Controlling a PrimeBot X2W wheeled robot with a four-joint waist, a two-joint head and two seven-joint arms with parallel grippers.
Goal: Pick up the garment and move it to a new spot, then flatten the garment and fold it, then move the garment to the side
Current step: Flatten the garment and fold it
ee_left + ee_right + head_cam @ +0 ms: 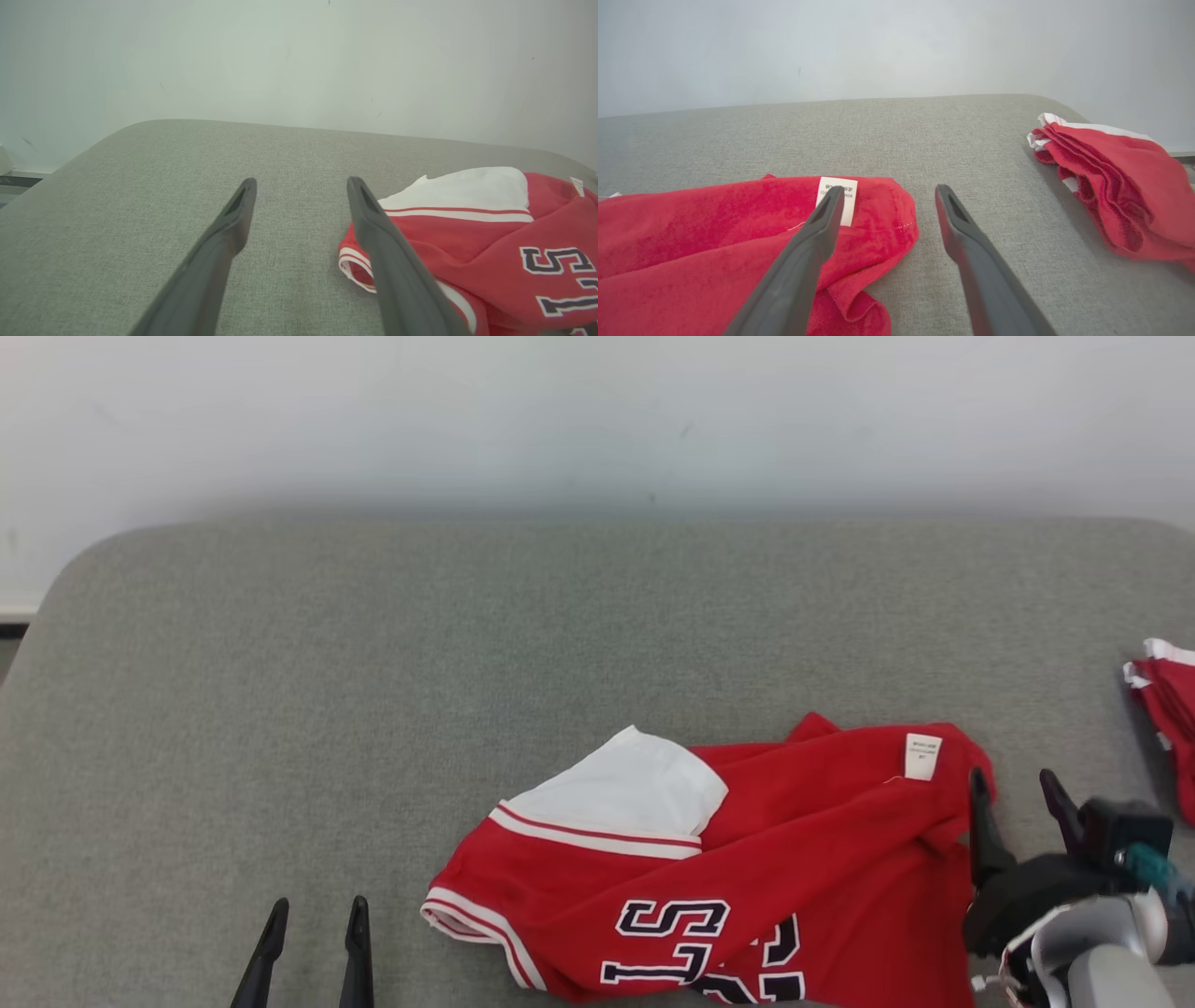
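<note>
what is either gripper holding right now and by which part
Nothing is held. The right gripper stands open at the red jersey edge near its label; the left gripper is open over the table.

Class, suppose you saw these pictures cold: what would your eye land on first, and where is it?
A crumpled red-and-white jersey with dark numerals lies near the front of the grey table, right of centre. The right gripper stands open at its right edge, beside the white label. Another red garment sits at the table's far right.
</note>
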